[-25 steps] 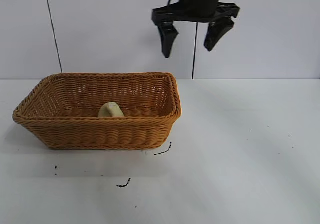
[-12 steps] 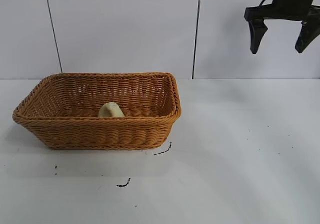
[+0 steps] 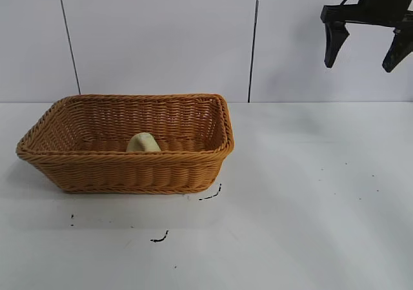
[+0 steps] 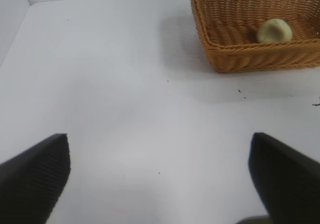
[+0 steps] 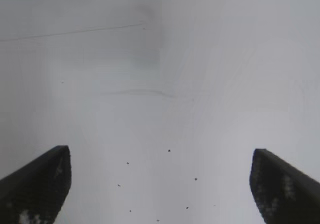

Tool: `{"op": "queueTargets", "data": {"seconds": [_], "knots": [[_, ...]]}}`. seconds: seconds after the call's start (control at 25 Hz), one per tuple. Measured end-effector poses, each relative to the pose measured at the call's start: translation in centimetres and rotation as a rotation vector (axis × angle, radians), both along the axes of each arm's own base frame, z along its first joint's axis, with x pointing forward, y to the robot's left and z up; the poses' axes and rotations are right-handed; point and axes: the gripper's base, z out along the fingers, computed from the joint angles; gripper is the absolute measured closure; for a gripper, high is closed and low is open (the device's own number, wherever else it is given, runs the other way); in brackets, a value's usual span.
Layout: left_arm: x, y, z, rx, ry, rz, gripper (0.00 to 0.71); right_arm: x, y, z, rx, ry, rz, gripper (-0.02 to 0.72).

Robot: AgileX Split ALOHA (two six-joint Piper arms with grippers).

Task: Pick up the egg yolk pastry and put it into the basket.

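Egg yolk pastry: the pale cream dome [image 3: 143, 143] sits on the floor of the basket, near the front wall, left of centre in the exterior view; in the left wrist view it shows at the upper right [image 4: 274, 30], resting alone on the weave.

Basket: the orange-brown wicker basket [image 3: 129, 172] stands upright on the table in the left half of the exterior view, its braided rim unbroken all round; the left wrist view catches it in the upper right corner [image 4: 235, 59].

Right gripper: it hangs high in the upper right corner of the exterior view [image 3: 365, 41], well apart from the basket, fingers spread wide and grasping nothing; its own wrist view shows two dark fingertips [image 5: 37, 184] at the lower corners with bare table between them.

Left gripper: seen only in its own wrist view [image 4: 160, 179], fingers released and far apart at the lower corners, nothing between them, well away from the basket.

Table: white surface [image 3: 310, 199] with a few small dark marks [image 3: 159, 238] just in front of the basket.
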Motion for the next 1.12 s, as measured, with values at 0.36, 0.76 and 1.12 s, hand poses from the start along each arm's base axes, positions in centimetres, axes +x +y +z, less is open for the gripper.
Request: {"op": "queueTargets", "data": {"seconds": [0.36,0.76,1.12], "knots": [[0.0,0.0,0.0,0.0,0.0,0.0,0.014,-6.3,-0.1,3.6,-0.001,0.021,0.006,0.008],[0.0,0.0,0.0,0.0,0.0,0.0,0.014,-19.5,-0.3,5.4,-0.002,0.07,0.011,0.008],[0.0,0.0,0.0,0.0,0.0,0.0,0.014,-31.5,-0.6,2.4,-0.001,-0.007,0.006,0.008]]}}
